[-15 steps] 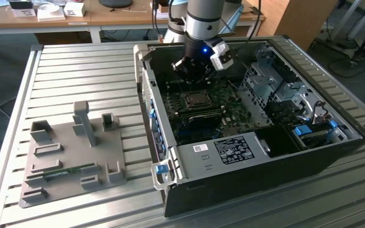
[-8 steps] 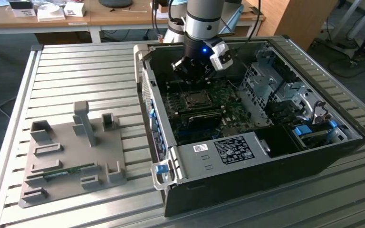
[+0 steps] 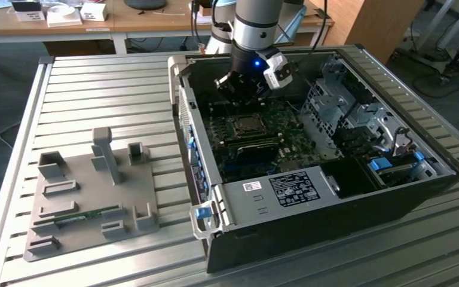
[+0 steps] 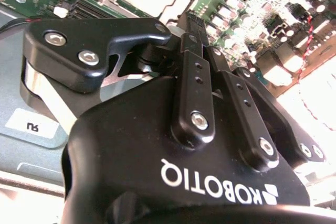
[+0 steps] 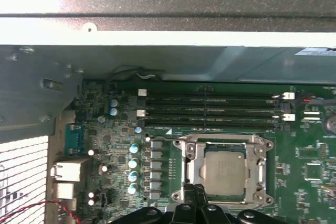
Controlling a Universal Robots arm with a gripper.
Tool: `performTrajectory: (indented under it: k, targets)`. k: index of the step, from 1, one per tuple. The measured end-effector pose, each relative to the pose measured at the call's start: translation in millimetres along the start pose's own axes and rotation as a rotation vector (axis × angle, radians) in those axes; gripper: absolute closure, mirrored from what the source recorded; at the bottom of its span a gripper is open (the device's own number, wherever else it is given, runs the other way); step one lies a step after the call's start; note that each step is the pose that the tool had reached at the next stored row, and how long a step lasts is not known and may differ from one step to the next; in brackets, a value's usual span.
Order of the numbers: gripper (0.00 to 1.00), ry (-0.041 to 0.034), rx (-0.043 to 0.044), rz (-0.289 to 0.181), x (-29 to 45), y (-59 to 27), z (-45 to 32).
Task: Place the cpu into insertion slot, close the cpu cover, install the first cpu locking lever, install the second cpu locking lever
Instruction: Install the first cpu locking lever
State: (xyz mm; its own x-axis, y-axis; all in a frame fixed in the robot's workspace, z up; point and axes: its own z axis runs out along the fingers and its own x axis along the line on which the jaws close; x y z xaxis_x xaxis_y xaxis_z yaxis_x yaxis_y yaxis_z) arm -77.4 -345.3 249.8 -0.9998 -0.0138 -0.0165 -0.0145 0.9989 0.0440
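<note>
The chip (image 5: 224,173) lies flat, face up (cover (image 5: 220,141) down around it), square to the memory slots (image 5: 210,109). The gripper (image 5: 197,196) hangs clenched at its edge.

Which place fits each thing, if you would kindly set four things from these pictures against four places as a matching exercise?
Things:
1. cpu
2. cpu cover
3. end effector
4. grey fixture block

Places:
A. on the slatted table, at the exterior view's left of the computer case
B. over the motherboard, inside the open case
C. showing through the window of the metal frame
D. down flat on the board, framing the chip

Pairs: 1-C, 2-D, 3-B, 4-A.
</note>
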Motion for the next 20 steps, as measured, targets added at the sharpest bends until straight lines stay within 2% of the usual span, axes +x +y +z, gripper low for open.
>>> performTrajectory:
  k: [1, 2, 7, 16, 20]
  targets:
    - [0.89, 0.0060, -0.0001, 0.000, 0.0, 0.0, 0.0]
    - [0.89, 0.0086, 0.0001, 0.000, 0.0, 0.0, 0.0]
    - [0.89, 0.0105, -0.0001, 0.000, 0.0, 0.0, 0.0]
    - [0.89, 0.0098, 0.0000, 0.000, 1.2, 0.1, -1.4]
    - [0.89, 0.0017, 0.0002, 0.000, 9.0, 0.2, -1.3]
